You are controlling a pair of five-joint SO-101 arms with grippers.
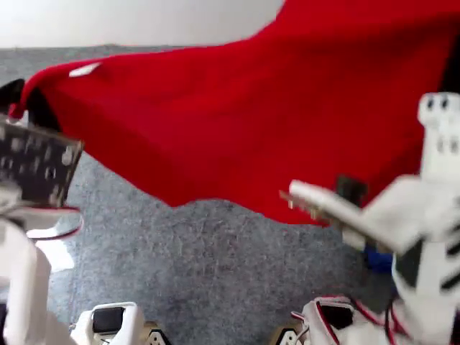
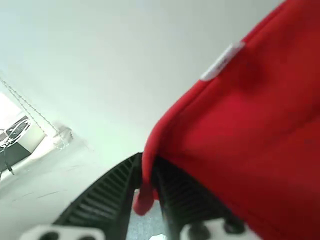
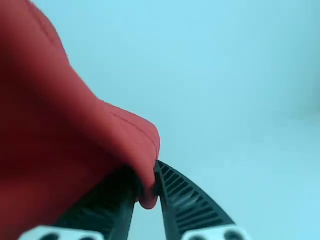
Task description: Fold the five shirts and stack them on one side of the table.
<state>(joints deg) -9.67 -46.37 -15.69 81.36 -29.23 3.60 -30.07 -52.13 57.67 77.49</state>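
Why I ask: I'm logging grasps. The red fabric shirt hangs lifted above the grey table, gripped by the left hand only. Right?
No: the right hand grips the red fabric shirt too, alongside the left hand, as the right wrist view shows. The rest stands.

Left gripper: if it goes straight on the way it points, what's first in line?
The red shirt: the left gripper is shut on its edge, cloth right at the tips. Past that, a pale wall, distance unclear.

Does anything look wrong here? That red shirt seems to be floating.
Nothing looks damaged. The red shirt is off the grey table because the left gripper and right gripper each pinch an edge, holding it spread between them.
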